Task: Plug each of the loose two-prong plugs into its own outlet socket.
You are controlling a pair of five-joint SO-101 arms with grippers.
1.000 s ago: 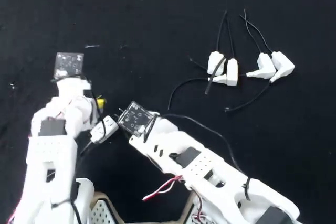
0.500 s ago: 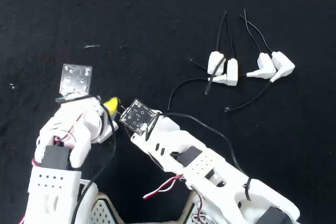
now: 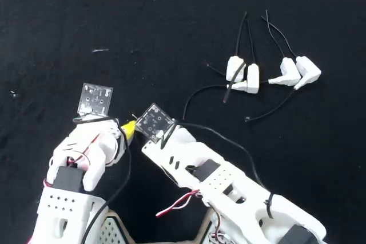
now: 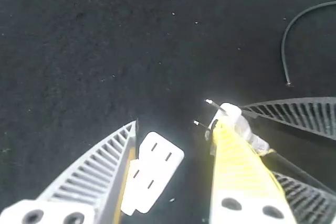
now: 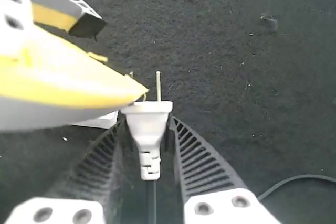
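My right gripper (image 5: pixel 147 122) is shut on a white two-prong plug (image 5: pixel 146 124), whose prongs point away from the wrist. A white outlet block (image 4: pixel 150 173) lies on the black table between the fingers of my open left gripper (image 4: pixel 176 129), against the grey ribbed finger (image 4: pixel 100 169). The held plug (image 4: pixel 231 116) hangs just past the left gripper's yellow finger (image 4: pixel 237 166), its prongs aimed over the mat beside the block. In the high view the two grippers meet near the table's front left, left gripper (image 3: pixel 124 130) beside the right wrist (image 3: pixel 153 122).
Two loose white plugs (image 3: pixel 242 74) with thin black cords lie at the back right, two more (image 3: pixel 298 72) farther right. A black cord (image 3: pixel 220 138) trails from the held plug across the mat. The black table (image 3: pixel 171 32) stretches out behind.
My left arm has swung to the right, toward the right gripper, and now covers the outlet block in the high view. The right arm has barely moved.
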